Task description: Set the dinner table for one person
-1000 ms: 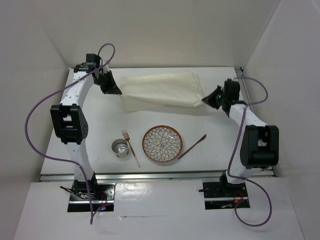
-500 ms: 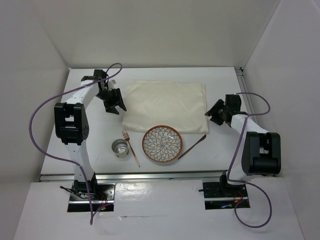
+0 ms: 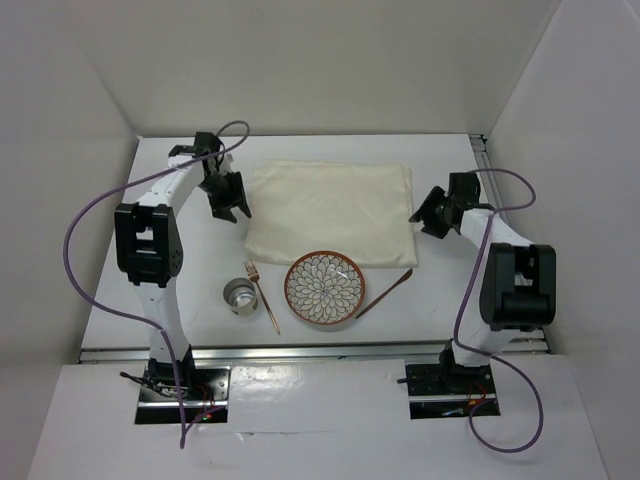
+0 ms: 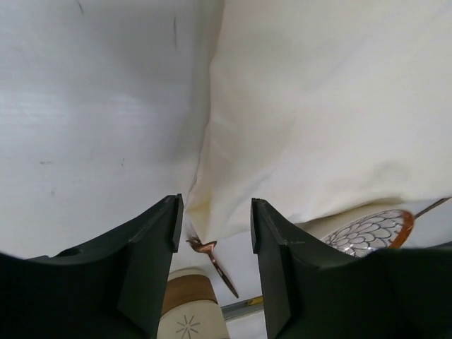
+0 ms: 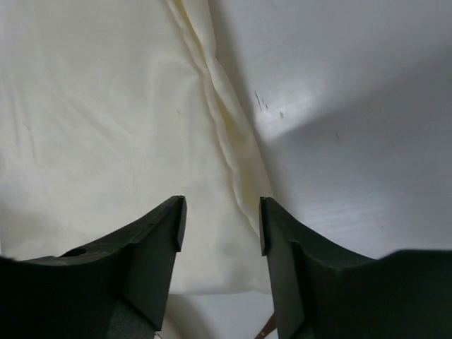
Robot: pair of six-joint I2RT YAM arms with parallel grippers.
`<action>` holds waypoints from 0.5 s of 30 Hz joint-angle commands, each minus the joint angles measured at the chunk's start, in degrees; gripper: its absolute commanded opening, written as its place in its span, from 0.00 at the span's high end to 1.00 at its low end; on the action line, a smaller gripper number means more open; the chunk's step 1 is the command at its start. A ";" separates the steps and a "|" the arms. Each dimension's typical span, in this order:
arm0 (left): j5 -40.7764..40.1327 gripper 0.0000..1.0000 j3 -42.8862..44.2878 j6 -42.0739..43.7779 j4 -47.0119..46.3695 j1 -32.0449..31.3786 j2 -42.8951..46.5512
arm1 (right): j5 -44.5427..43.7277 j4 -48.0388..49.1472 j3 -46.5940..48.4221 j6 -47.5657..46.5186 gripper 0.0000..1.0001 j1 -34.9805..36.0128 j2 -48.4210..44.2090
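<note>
**Left claw (image 3: 228,200) and right claw (image 3: 428,215) empty, cloth down**

Both gape at the side edges of the cloth (image 3: 330,210), spread flat toward the desk's (image 3: 190,270) far edge. Plate (image 3: 325,289), fork (image 3: 263,295), spoon (image 3: 385,293) and cup (image 3: 240,297) wait along the near edge, seemingly yet to be arranged. Desk lies right under each claw.

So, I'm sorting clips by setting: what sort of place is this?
Likely a robotics lab cell, not a home: a white dinner table boxed in by plain panels, left arm and right arm bolted at its near edge, a plate and cloth staged on it.
</note>
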State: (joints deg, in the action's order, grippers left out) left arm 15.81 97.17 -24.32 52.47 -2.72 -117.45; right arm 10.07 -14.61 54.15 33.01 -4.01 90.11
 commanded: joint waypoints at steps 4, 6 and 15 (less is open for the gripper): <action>-5.70 0.41 21.53 -2.74 2.11 0.17 -8.57 | 0.83 0.02 15.70 -5.41 0.47 -0.21 9.99; -5.71 0.41 25.86 -3.28 2.11 0.17 -11.91 | 0.83 -1.82 22.82 -6.11 0.45 -0.21 15.35; 1.59 0.14 30.10 -5.92 -8.43 0.17 -21.15 | -1.26 -12.36 51.31 -9.72 0.20 2.16 38.38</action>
State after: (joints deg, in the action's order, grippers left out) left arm 14.44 127.07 -29.43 47.31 -2.72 -137.23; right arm 10.90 -20.14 100.57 25.50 -3.33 124.86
